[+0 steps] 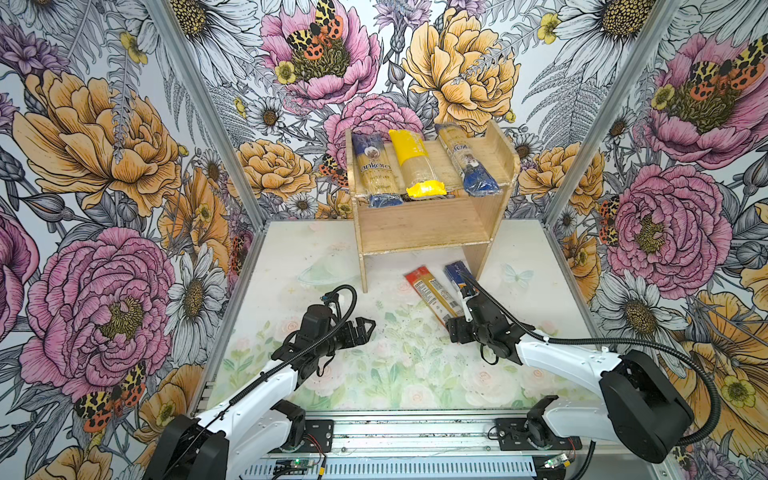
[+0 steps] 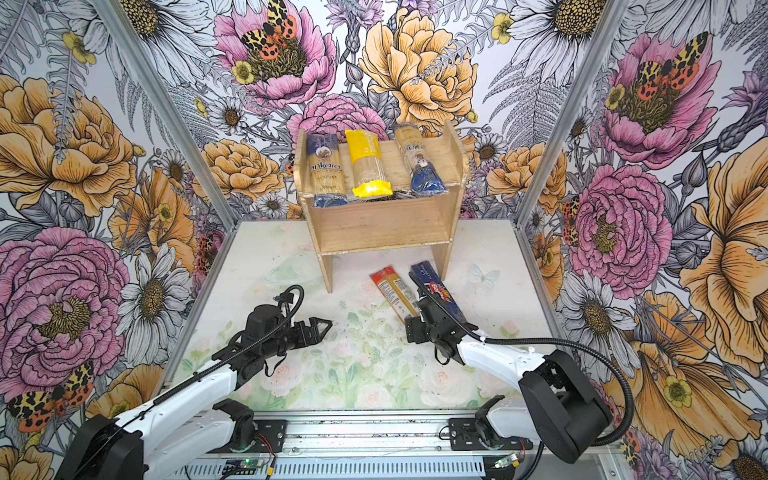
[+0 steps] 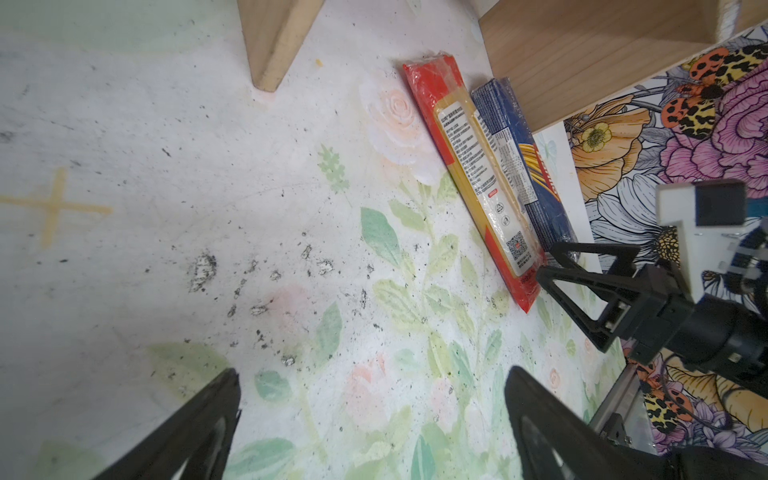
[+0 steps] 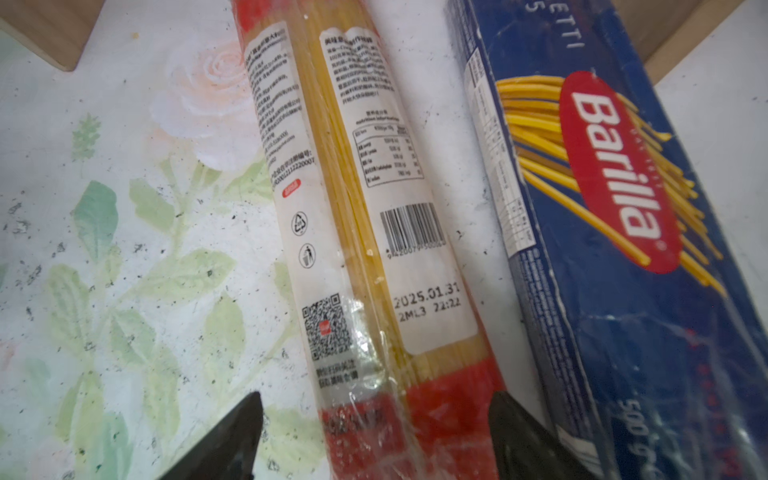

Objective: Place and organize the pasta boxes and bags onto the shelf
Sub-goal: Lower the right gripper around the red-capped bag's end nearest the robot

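The wooden shelf stands at the back. Its top tier carries the "ankara" bag, the yellow-ended bag and a slimmer blue-ended bag. The red-ended pack and the dark blue Barilla pack lie side by side on the table in front of the shelf's right leg. My right gripper is open, its jaws on either side of the red pack's near end, gaps showing. My left gripper hovers open and empty over the mat.
The shelf's lower tier holds nothing. The shelf's left leg and right side panel stand on the floral mat. Floral walls with metal posts close in left, right and back. A metal rail runs along the front.
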`<state>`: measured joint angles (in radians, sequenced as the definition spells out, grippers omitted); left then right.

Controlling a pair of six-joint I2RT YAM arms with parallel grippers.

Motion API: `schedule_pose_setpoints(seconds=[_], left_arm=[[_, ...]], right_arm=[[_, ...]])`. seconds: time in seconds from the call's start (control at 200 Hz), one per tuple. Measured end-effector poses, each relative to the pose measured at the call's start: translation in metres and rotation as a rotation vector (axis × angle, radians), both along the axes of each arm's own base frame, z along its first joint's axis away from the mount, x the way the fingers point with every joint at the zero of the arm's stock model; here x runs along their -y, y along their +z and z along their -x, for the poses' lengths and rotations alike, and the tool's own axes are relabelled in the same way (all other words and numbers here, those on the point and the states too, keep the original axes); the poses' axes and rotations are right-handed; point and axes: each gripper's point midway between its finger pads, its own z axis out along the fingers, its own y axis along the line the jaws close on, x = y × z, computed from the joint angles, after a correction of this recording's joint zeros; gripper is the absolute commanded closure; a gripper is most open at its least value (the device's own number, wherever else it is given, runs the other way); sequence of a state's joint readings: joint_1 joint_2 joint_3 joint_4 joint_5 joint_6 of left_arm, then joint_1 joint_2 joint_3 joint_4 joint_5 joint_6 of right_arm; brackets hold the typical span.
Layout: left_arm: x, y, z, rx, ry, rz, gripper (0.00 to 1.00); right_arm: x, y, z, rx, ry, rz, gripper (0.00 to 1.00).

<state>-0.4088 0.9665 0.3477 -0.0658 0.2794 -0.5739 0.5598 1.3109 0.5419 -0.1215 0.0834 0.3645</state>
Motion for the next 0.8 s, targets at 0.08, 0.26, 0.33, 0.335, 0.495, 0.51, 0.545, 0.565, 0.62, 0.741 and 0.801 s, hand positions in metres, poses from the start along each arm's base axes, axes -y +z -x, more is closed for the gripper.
schedule_pose_setpoints(seconds=[0.08, 0.26, 0.33, 0.335, 0.495, 0.51, 0.545, 0.565, 0.62, 0.741, 0.801], left_arm=[[0.000, 0.001, 0.001, 0.001, 0.000, 0.000, 0.01], [-0.001, 0.004, 0.003, 0.007, 0.000, 0.002, 0.01], [-0.002, 0.005, 0.003, 0.009, -0.001, 0.001, 0.01], [-0.002, 0.005, 0.003, 0.009, -0.001, 0.001, 0.01], [-0.002, 0.005, 0.004, 0.008, -0.001, 0.000, 0.01], [-0.002, 0.005, 0.004, 0.007, -0.001, -0.001, 0.01], [-0.002, 0.004, 0.005, 0.006, -0.001, -0.001, 0.01], [-0.002, 0.004, 0.005, 0.005, -0.001, -0.001, 0.01], [-0.002, 0.004, 0.005, 0.005, -0.001, -0.002, 0.01], [-0.002, 0.004, 0.005, 0.005, -0.001, -0.001, 0.01], [-0.002, 0.004, 0.005, 0.006, -0.001, -0.001, 0.01]], right_arm=[[0.000, -0.006, -0.002, -0.004, 0.001, 0.013, 0.13], [-0.001, -0.012, -0.012, 0.009, -0.001, 0.038, 0.14], [-0.003, -0.013, -0.015, 0.012, 0.000, 0.043, 0.14], [-0.003, -0.013, -0.015, 0.012, 0.000, 0.044, 0.14], [-0.006, -0.014, -0.020, 0.023, 0.009, 0.043, 0.14], [-0.006, -0.014, -0.020, 0.025, 0.009, 0.042, 0.14], [-0.007, -0.014, -0.021, 0.025, 0.013, 0.040, 0.14], [-0.007, -0.014, -0.021, 0.026, 0.014, 0.039, 0.15], [-0.009, -0.016, -0.021, 0.024, 0.018, 0.035, 0.16], [-0.016, -0.016, -0.022, 0.024, 0.038, 0.005, 0.18], [-0.022, -0.016, -0.023, 0.024, 0.054, -0.019, 0.18]])
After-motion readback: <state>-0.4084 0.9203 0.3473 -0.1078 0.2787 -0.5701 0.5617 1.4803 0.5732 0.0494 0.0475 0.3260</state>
